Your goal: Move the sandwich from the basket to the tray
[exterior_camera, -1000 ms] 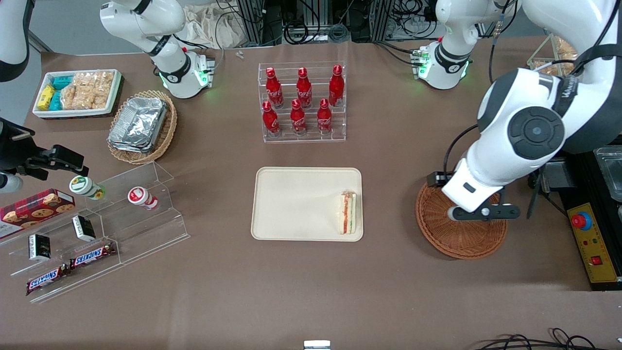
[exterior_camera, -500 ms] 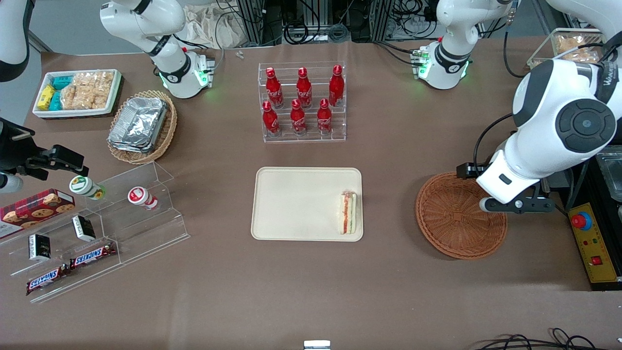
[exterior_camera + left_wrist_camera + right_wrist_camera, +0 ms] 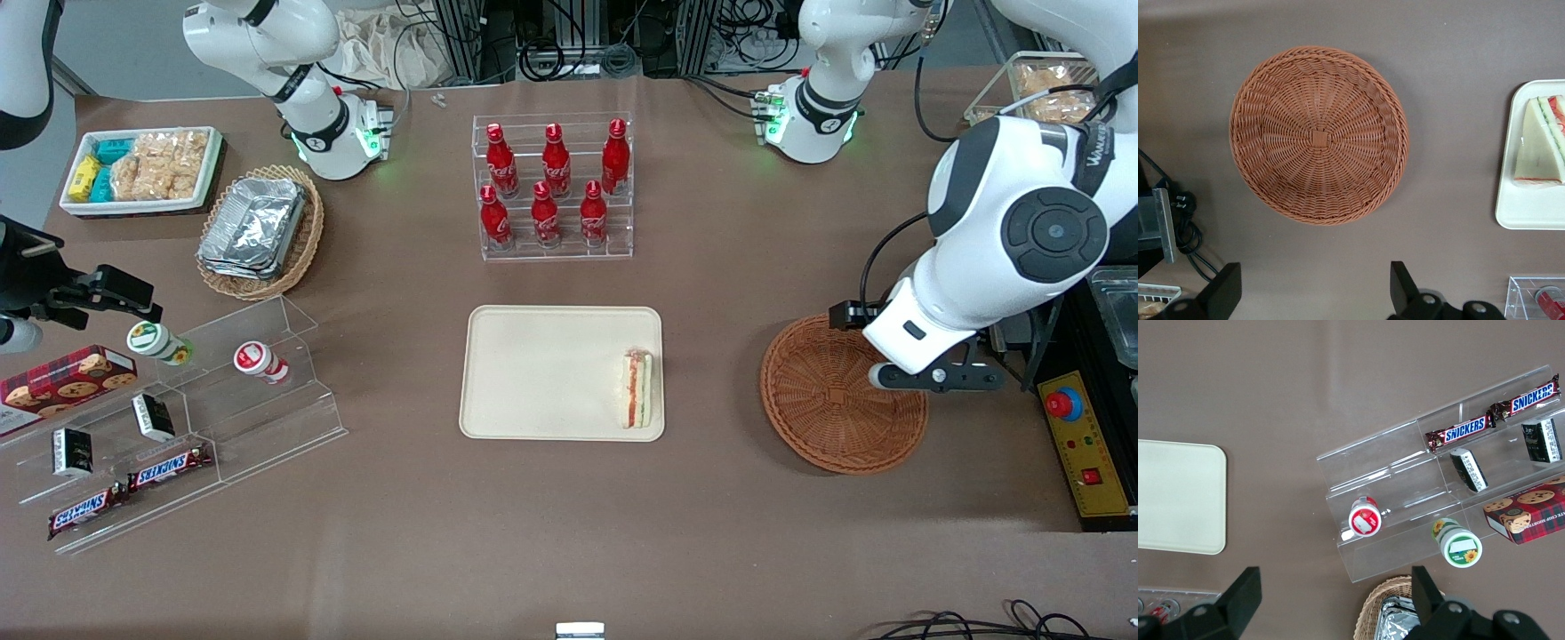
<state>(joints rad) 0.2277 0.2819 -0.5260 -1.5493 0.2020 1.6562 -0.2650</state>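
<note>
The sandwich (image 3: 637, 388) is lying on the tray (image 3: 533, 373); the pincer (image 3: 1313, 293) (fingers spread, holding nothing) is hovering over the basket (image 3: 827, 409).

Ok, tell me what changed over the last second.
The left arm swung away from above the basket toward its own end of the table, then eased slightly back; its gripper hangs open and empty above the basket's edge. The sandwich stayed on the tray.
</note>
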